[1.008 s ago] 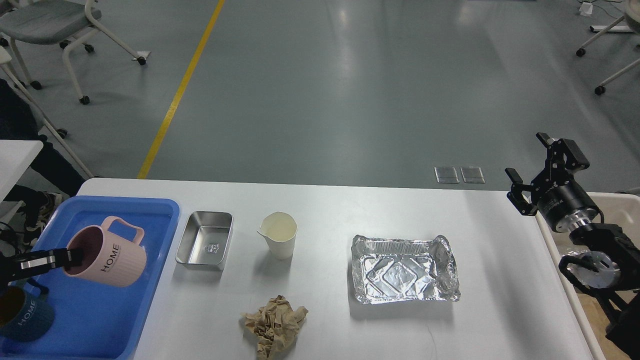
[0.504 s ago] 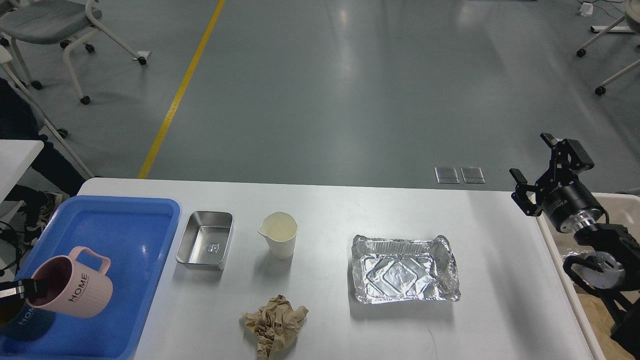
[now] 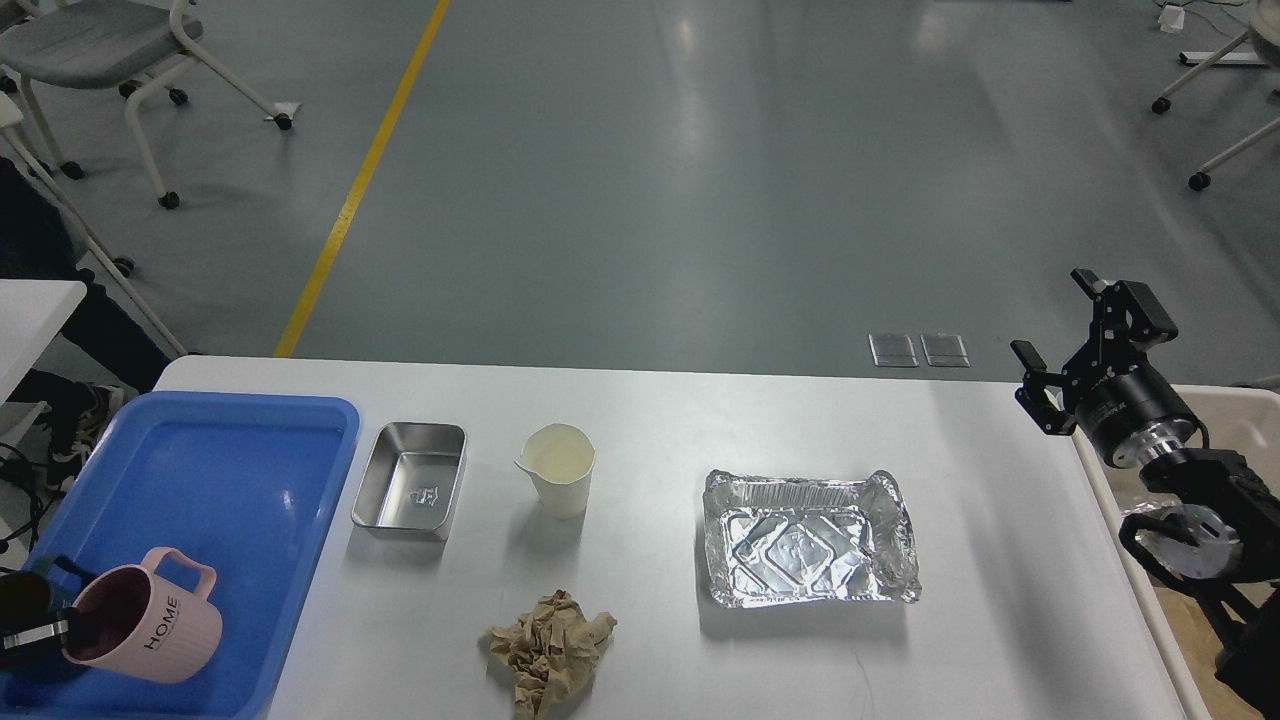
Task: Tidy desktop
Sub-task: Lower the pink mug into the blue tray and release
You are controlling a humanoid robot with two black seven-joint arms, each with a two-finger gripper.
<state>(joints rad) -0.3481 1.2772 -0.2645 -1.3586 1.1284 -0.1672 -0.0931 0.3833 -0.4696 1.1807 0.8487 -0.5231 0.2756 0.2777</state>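
Observation:
The white desktop (image 3: 650, 420) holds a blue tray (image 3: 230, 470) at the left. My left gripper (image 3: 60, 631) is at the tray's near left corner, shut on the rim of a pink "HOME" mug (image 3: 145, 630), which is tilted low over the tray floor. A dark blue mug (image 3: 22, 598) shows partly behind it. On the desktop lie a steel tin (image 3: 410, 480), a paper cup (image 3: 558, 468), a crumpled brown paper (image 3: 548, 650) and a foil tray (image 3: 808, 540). My right gripper (image 3: 1085, 340) is open and empty above the table's right edge.
A beige bin (image 3: 1245, 410) stands past the table's right edge, under my right arm. Office chairs (image 3: 100, 50) stand on the grey floor far behind. A yellow floor line (image 3: 360, 180) runs back from the table's far left.
My left gripper has carried the pink mug down and toward the tray's near left corner, beside the dark blue mug. My right gripper has barely shifted.

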